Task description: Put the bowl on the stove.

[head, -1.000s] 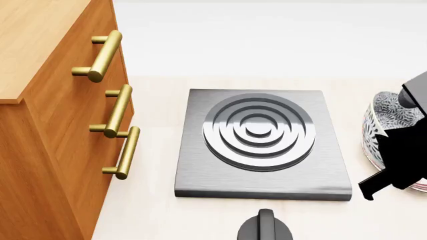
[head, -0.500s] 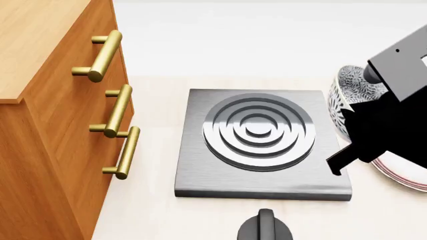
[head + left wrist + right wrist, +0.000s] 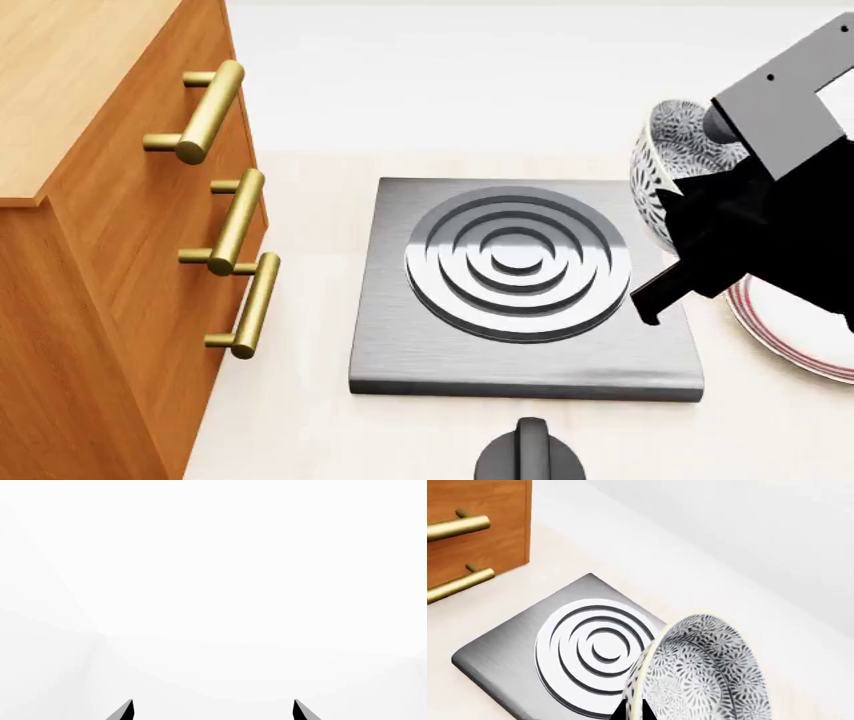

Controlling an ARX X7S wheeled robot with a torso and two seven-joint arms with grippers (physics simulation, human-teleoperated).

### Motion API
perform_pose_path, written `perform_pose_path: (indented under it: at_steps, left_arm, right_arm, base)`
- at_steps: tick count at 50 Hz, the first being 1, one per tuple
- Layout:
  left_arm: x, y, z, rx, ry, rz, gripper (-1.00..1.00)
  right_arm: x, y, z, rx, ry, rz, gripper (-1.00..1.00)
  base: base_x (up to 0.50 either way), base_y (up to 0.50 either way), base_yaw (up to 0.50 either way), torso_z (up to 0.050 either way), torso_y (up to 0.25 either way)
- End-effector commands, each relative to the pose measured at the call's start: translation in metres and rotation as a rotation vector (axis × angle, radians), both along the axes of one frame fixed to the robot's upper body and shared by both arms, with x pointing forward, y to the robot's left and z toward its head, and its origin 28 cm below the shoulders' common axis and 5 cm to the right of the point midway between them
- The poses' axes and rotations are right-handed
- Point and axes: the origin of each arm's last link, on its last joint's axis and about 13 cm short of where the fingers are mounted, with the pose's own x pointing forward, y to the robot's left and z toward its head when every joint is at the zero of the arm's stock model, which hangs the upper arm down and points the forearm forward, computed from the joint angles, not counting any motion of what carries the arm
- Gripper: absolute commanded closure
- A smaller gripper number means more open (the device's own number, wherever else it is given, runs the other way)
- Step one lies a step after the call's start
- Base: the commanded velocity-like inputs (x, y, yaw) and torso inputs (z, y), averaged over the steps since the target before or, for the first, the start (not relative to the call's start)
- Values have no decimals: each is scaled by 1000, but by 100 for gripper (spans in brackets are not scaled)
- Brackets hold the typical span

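The bowl (image 3: 674, 165), white with a grey-blue floral pattern, hangs in the air over the stove's right edge, tilted on its side. My right gripper (image 3: 694, 215) is shut on its rim and holds it up. In the right wrist view the bowl (image 3: 707, 675) fills the near part, with my right gripper (image 3: 632, 711) pinching its rim. The stove (image 3: 400, 330) is a dark grey square plate with a ringed burner (image 3: 518, 265); it shows in the right wrist view too (image 3: 500, 655). My left gripper (image 3: 212, 711) is open and faces a blank white surface.
A wooden cabinet (image 3: 94, 260) with brass handles (image 3: 238, 222) stands left of the stove. A white plate with red rings (image 3: 801, 335) lies right of the stove, partly under my right arm. A black round knob (image 3: 531, 455) sits in front of the stove.
My right gripper has lifted the bowl off the plate and carried it up and to the left, towards the stove. The plate is now uncovered.
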Motion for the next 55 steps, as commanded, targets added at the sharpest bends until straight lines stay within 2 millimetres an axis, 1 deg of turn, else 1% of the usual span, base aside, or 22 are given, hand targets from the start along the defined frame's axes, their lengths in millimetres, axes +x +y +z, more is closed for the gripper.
perform_pose_path:
  at_steps: [1, 4, 12, 15, 25, 33, 44, 55]
  left_arm:
    - [-2, 3, 2, -4, -61, 14, -100]
    - [-1, 3, 2, -5, -61, 14, -100]
    - [-2, 4, 2, -8, -62, 17, -100]
    - [-1, 3, 2, -8, -60, 13, -100]
    - [-2, 3, 2, -9, -61, 13, -100]
    - [-1, 3, 2, -8, -58, 11, -100]
    - [0, 2, 1, -10, -56, 8, -100]
    - [2, 3, 0, -18, -41, 27, -100]
  right_arm:
    - [33, 18, 10, 1, -93, 81, 100]
    - [43, 22, 10, 5, -98, 100, 100]
    - [84, 35, 7, 22, -92, 145, 100]
    - [93, 41, 6, 27, -79, 163, 100]
    - [97, 63, 2, 18, -50, 179, 100]
    - [99, 75, -4, 32, -33, 184, 100]
    - [99, 88, -12, 59, 8, 165, 100]
    - [98, 92, -19, 80, 36, 135, 100]
  base:
    - [0, 0, 0, 0, 0]
    - [0, 0, 0, 0, 0]
    - [0, 0, 0, 0, 0]
    - [0, 0, 0, 0, 0]
    - [0, 0, 0, 0, 1]
    - [0, 0, 0, 0, 0]
    - [0, 0, 0, 0, 1]
    - [0, 0, 0, 0, 0]
